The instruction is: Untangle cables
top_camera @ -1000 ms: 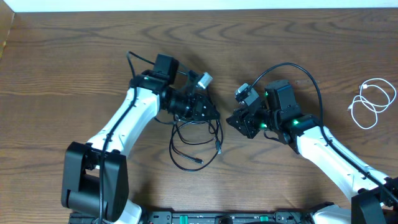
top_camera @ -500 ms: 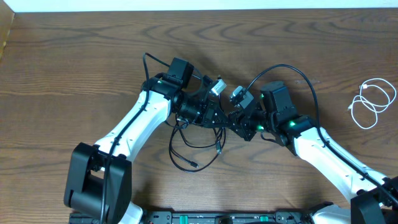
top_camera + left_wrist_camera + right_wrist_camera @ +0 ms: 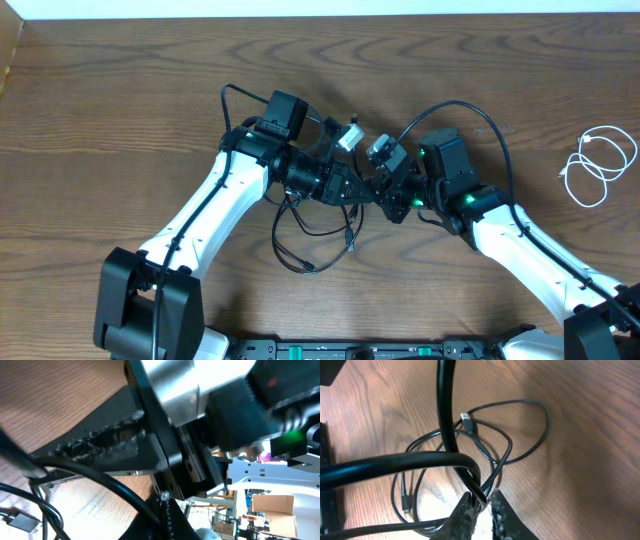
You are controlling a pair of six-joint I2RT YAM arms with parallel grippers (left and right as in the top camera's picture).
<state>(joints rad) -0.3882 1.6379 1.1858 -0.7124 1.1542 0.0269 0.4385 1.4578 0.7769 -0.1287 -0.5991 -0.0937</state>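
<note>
Separating thin black looped USB cable [image 3: 466, 419]: right gripper [image 3: 481, 505] pinched on one strand, left gripper [image 3: 345, 189] just beside, clamped on another; draw apart slowly, level

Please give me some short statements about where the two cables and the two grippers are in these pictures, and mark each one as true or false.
1. The thin white cable lies on the brown wooden table far to the right, apart from both arms. True.
2. The right gripper hangs wide open above the thin black cable. False: it is shut on a strand of that cable.
3. The white cable is wound through the black one. False: they lie well apart, not touching.
4. The left gripper and the right gripper are close together near the table's middle. True.
</note>
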